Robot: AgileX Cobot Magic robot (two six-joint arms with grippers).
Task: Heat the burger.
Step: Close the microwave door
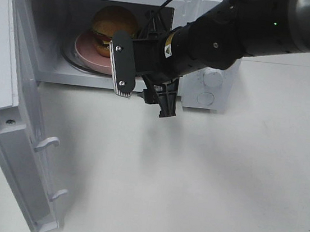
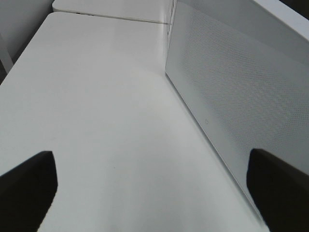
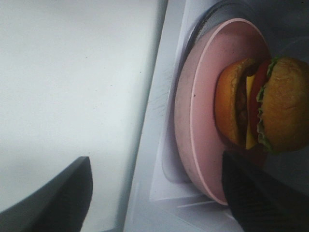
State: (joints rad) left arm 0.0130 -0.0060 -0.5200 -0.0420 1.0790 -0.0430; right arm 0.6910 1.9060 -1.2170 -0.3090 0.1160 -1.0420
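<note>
Right end effector (image 1: 145, 102), spread wide and empty, partly hides the burger (image 1: 112, 25) and plate (image 1: 86, 51).

The tall burger (image 3: 270, 104), with its glossy brown bun, green lettuce, red tomato and yellow cheese, sits on a round pink plate (image 3: 200, 96) towards one edge of the frame. The plate rests on a clear glass turntable (image 3: 206, 17) above the white microwave floor (image 3: 159, 145). A white tabletop (image 3: 72, 72) fills the opposite half. The right gripper (image 3: 155, 159) shows two dark fingers (image 3: 53, 198) in neighbouring corners, spread wide apart. One of them overlaps the plate's rim.
</note>
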